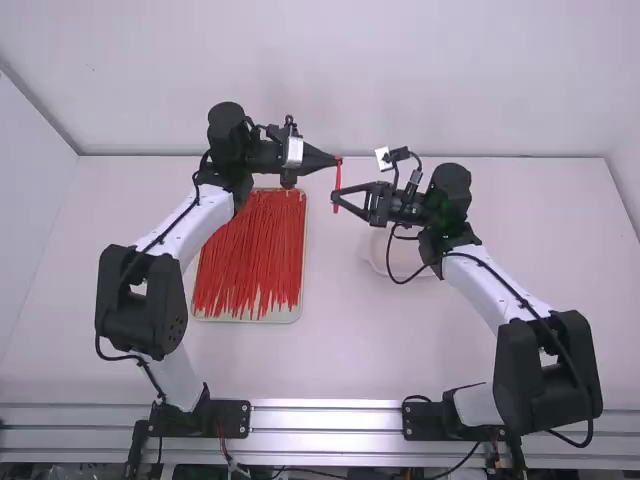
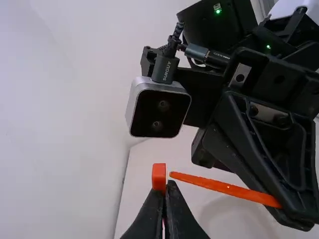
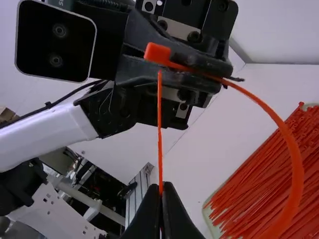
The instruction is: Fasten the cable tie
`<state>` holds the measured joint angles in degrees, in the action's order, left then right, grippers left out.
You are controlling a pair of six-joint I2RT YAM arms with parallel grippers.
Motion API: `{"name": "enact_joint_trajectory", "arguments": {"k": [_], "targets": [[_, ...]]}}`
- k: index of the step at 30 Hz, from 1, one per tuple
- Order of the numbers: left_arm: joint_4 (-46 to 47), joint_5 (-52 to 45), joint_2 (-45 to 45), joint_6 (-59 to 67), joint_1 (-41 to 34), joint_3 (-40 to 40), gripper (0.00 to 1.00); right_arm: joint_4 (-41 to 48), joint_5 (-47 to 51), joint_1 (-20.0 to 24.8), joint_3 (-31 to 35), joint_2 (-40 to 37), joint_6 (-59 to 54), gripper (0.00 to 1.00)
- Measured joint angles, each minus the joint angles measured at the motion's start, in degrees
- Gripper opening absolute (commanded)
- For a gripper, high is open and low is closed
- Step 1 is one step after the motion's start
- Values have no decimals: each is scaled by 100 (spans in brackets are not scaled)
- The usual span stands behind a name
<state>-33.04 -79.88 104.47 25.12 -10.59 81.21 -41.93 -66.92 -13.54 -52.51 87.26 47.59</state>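
While both arms meet above the far middle of the white counter, a single red plastic cable tie hangs in the air between them, clear of the surface. The left hand has its two black fingers pressed together on the tie's small square head. The right hand sits just below and beside it, fingers pinched tight on the thin tail end of the strap.

From the left wrist view, the strap's pointed tip lies just beside the head, and the strap runs back from there into the right hand's fingers. From the right wrist view, the rest of the strap leaves the head in a wide arc, so the tie is bent round into a loop.

Under the left arm, on the counter, lies a flat pale rectangular tray carrying a thick pile of loose red cable ties, laid roughly parallel, well apart from the held tie.
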Motion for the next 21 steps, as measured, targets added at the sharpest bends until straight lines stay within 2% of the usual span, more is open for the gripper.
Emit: {"name": "enact_joint_trajectory", "arguments": {"k": [12,21], "targets": [[87,-52,0,13,-11,0,2,55,-52,-2,0,0,216,0],[551,-50,0,391,-9,0,2,55,-114,0,0,0,302,0]]}}
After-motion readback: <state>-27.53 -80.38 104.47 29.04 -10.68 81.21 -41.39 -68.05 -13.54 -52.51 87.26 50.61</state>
